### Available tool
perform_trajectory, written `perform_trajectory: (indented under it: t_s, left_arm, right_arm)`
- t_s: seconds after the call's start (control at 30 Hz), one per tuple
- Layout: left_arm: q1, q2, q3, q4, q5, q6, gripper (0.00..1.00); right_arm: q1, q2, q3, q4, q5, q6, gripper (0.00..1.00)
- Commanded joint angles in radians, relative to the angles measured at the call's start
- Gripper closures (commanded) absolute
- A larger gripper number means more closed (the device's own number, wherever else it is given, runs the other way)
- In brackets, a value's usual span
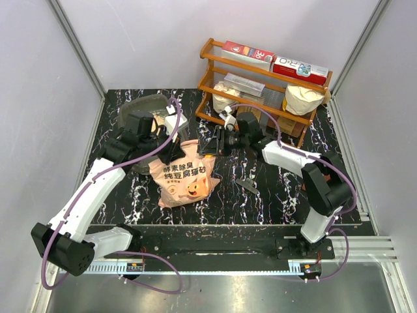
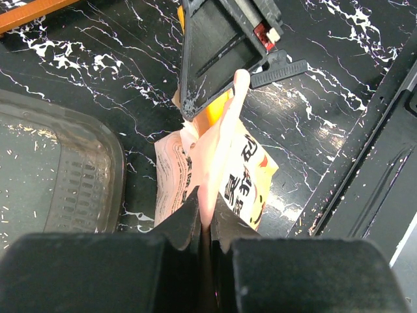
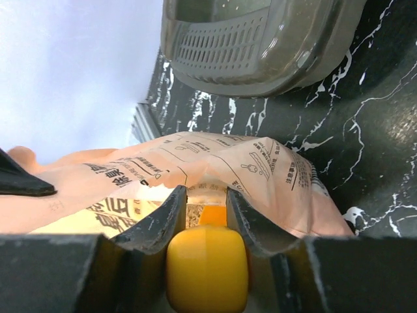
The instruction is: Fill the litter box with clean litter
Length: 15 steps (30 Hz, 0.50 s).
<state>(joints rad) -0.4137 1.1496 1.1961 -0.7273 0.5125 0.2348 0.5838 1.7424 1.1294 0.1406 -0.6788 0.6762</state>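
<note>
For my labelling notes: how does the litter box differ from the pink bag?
The litter box is a rigid, dark grey, translucent tray; the pink bag is soft, crumpled and printed. The litter box lies flat with no gripper on it; the pink bag is pinched at its edge by the left gripper, while the right gripper holds a yellow scoop at its mouth. Both rest on the black marbled table.

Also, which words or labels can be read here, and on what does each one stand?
"酵素除臭": pink bag, front.
"纯豆腐猫砂": same bag, line below.
Bag print in the wrist views: creased or too small to read.
Boxes on the wooden rack: lettering blurred, unreadable.
</note>
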Motion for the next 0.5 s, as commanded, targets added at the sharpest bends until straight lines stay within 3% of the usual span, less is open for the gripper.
perform_trajectory:
  t_s: [0.0,0.13,0.27,0.47]
  left_arm:
    - [0.003,-0.062,0.072,0.207,0.054,-0.028,1.00]
    - [0.003,-0.073,0.082,0.175,0.044,0.000,1.00]
    - [0.003,-0.082,0.100,0.129,0.044,0.032,1.00]
    - [0.003,-0.083,0.143,0.074,0.049,0.092,1.00]
  right_arm:
    - [-0.057,0.017,-0.034,0.059,-0.183,0.203,1.00]
    - [-0.125,0.014,-0.014,0.051,-0.185,0.262,1.00]
    - [-0.180,-0.004,0.073,-0.113,-0.099,0.260,1.00]
    - [-0.200,0.000,0.133,-0.078,-0.076,0.325,1.00]
